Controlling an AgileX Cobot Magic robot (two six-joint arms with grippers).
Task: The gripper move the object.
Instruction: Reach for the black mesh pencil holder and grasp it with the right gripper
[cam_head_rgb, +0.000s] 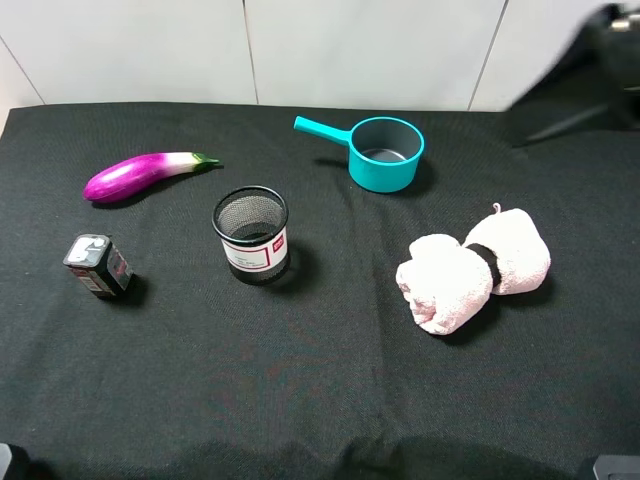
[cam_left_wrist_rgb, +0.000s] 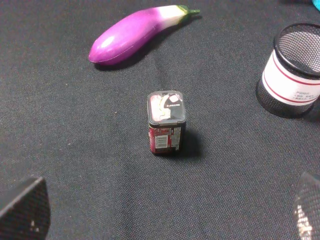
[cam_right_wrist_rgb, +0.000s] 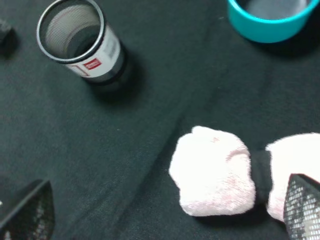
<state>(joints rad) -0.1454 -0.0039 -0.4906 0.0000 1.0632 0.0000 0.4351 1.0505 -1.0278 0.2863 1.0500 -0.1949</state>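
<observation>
The pen cup (cam_head_rgb: 251, 235) stands upright on the black counter (cam_head_rgb: 320, 400), and no hand touches it. The left hand (cam_left_wrist_rgb: 165, 210) hangs over the small box (cam_left_wrist_rgb: 166, 121) beside the cup, fingers wide apart, holding nothing. The right hand (cam_right_wrist_rgb: 166, 210) hangs over the pink towel (cam_right_wrist_rgb: 212, 172) on the cup's other side, wide apart and empty too.

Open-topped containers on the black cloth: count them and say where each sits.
2. The mesh pen cup stands near the centre, the teal saucepan behind it toward the right. None appears hidden.
</observation>
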